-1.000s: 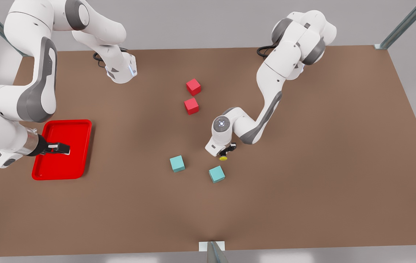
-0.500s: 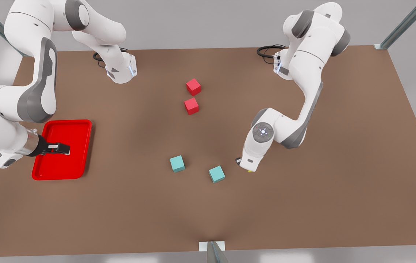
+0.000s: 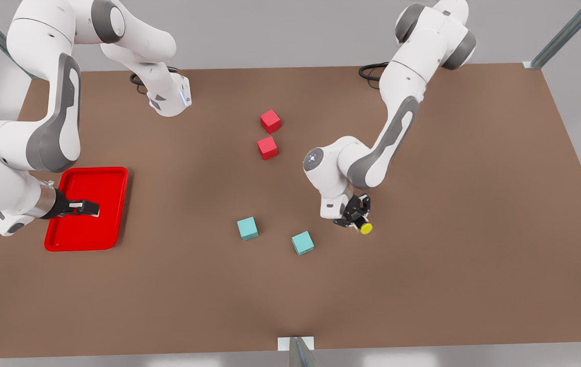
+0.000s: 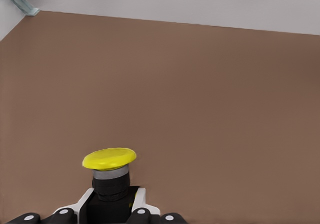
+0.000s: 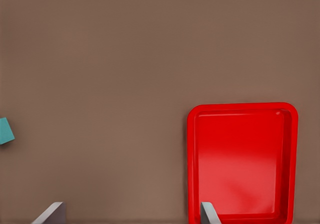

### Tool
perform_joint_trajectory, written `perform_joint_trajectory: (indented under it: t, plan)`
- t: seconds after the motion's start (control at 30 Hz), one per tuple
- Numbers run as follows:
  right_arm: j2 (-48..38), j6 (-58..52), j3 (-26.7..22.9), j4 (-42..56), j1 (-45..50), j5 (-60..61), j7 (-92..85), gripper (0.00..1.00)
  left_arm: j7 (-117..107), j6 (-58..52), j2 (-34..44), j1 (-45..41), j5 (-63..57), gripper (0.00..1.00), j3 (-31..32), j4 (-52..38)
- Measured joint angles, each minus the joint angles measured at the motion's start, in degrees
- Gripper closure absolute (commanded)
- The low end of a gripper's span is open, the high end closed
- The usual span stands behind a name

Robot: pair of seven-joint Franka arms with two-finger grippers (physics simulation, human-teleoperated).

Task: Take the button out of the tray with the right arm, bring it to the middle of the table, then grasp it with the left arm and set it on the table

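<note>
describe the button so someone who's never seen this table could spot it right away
On the brown table, follow the arm on the front view's right down to the left end effector. The button sits in its grip: black body, round yellow cap, smaller than the nearby teal cube.

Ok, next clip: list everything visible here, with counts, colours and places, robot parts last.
button: 1, black body with yellow cap, held in the left gripper
tray: 1, red, front view's left
red cubes: 2, mid-table, far side
teal cubes: 2, mid-table, near side
table: 1, brown
left gripper: black, shut on the button, right of the teal cubes in the front view
right gripper: black, open, over the tray
</note>
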State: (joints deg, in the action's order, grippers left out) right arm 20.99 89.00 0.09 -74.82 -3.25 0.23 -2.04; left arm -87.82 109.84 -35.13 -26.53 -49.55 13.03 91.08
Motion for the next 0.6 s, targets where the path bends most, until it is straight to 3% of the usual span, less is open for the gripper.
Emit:
perform_joint_trajectory:
  t: [0.6]
  plan:
    - [0.3,0.1,0.0,-0.1,-0.2,0.1,0.0,0.0,-41.3,-15.6,-13.9,-1.8,-21.3,0.67,-0.4,-1.2]
